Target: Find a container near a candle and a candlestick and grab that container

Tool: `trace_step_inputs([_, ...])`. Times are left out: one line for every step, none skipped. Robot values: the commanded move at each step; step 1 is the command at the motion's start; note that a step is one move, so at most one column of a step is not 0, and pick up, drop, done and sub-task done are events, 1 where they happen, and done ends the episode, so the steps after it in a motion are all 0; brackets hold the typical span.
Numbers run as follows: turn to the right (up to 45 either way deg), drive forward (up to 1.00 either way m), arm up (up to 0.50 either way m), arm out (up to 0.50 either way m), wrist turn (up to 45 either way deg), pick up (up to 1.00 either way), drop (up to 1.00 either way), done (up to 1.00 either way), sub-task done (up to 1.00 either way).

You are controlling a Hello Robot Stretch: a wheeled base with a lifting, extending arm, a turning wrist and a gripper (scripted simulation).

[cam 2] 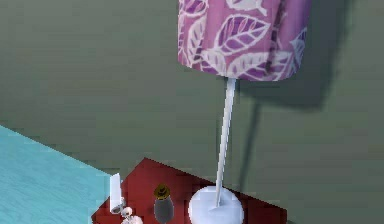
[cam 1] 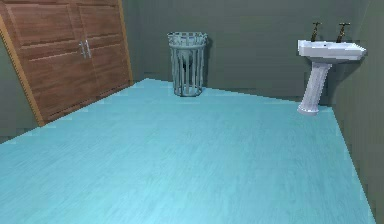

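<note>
Lampshade cut off above; candle, small vase on cropped red table; cannot tell gripper's state.

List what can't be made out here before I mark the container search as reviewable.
Arm side view: the red table is cut off by the bottom edge.
Arm side view: pale bits beside the white candle are too small to name as a candlestick.
Arm side view: the grey vessel has contents too small to tell.
Forward view: the wooden doors are cut off by the top edge.
</note>
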Motion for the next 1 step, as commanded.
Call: trace_step_inputs([0.0, 0.0, 0.5, 0.0, 0.0, 0.0, 0.0, 0.0, 0.0])
